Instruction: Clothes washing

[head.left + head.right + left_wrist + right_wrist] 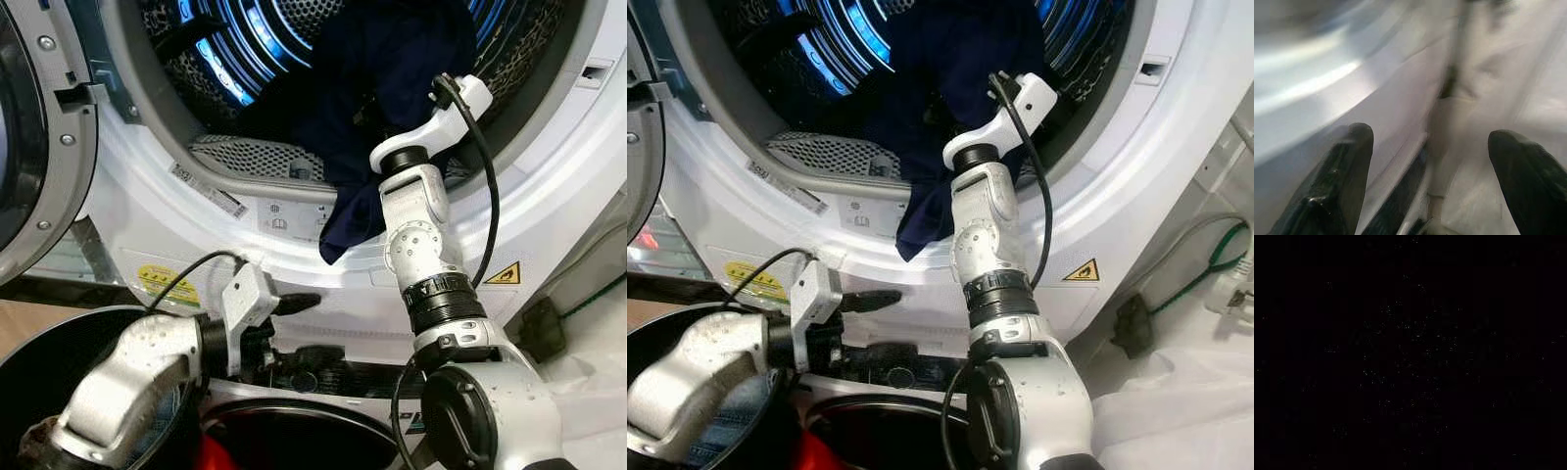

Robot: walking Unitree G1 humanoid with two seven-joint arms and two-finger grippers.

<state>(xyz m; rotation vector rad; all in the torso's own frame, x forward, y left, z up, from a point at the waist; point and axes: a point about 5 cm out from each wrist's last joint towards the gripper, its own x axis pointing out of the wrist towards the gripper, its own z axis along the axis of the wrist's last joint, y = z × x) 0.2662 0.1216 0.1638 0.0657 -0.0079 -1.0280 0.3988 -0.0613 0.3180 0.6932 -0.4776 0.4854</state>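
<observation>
Here, the washing machine (549,186) stands with its round door (39,127) swung wide to the robot's left, blue light glinting off the perforated drum (245,49). A dark navy garment (392,78) lies heaped in the drum mouth, one fold spilling over the grey door seal (245,162) and hanging down the white front. The right arm reaches up into the opening, its right gripper (367,108) buried in the cloth; whether its jaws are clenched cannot be told, and its wrist view is black. The left gripper (1430,171) hovers low before the machine's lower front, to the right of a black basket (39,372), jaws spread apart and empty. A yellow warning sticker (503,274) marks the front panel beside the right arm.
</observation>
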